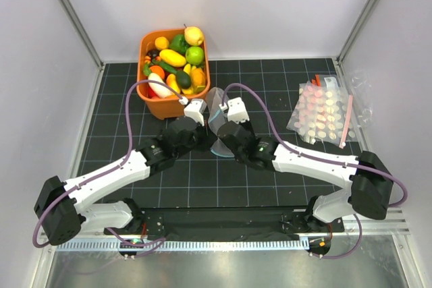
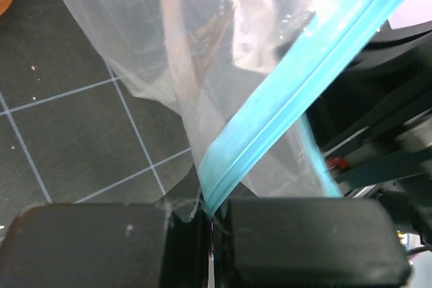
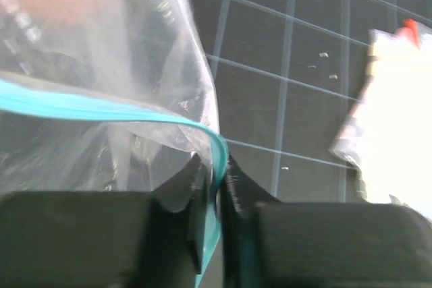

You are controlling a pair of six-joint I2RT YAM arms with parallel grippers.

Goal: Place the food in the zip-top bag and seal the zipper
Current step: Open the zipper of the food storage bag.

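Tightly, left pincer [image 2: 210, 212] and right pincer [image 3: 220, 190] clench teal zipper [image 2: 290, 92] of clear zip-top bag [image 2: 135, 32].

No text, label, brand or number can be read on anything here.

Food [image 1: 177, 59] in basket [image 1: 156, 108] left, bag [image 1: 216, 102] centre, packs [image 1: 322, 116] right.

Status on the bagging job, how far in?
Done: the zip-top bag is held up between the two arms. In hand: the left hand and the right hand each pinch the teal zipper. Left: the food sits heaped in the orange basket, none shows inside the bag, so loading and sealing are both to do.
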